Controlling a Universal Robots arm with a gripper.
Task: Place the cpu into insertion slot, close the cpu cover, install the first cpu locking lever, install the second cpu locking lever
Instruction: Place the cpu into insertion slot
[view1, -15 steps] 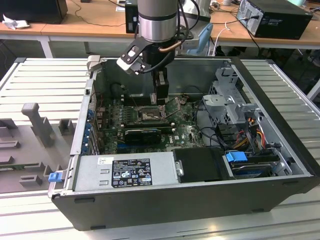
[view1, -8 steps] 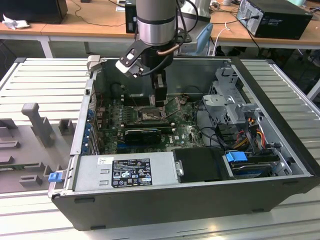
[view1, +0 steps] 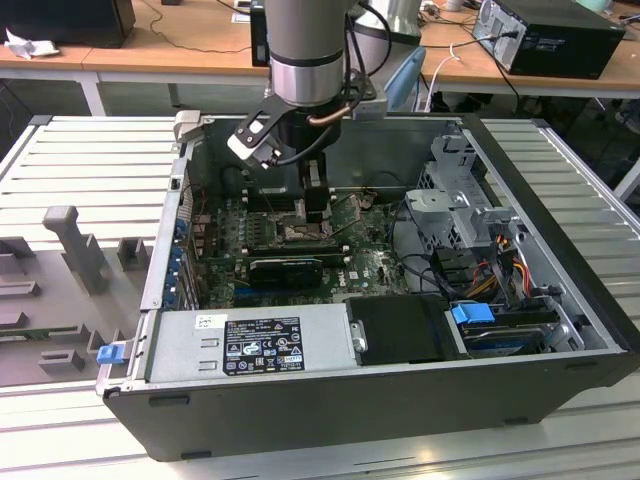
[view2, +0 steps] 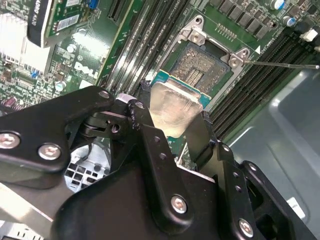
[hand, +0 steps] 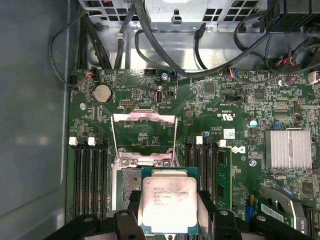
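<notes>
Jaws clamped on opposite edges, the gripper (hand: 169, 210) holds the cpu (hand: 167, 197) flat, metal top up, long axis pointing toward the raised cpu cover (hand: 145, 119), partly over the insertion slot (hand: 131, 187).

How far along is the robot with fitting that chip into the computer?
Nothing is finished yet. The gripper holds the cpu at the insertion slot, not seated. The cpu cover stands open, so closing and locking it remain.

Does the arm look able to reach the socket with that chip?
Probably yes: the gripper holds the chip over the socket, the cover is flipped open, and nothing sits between them.
</notes>
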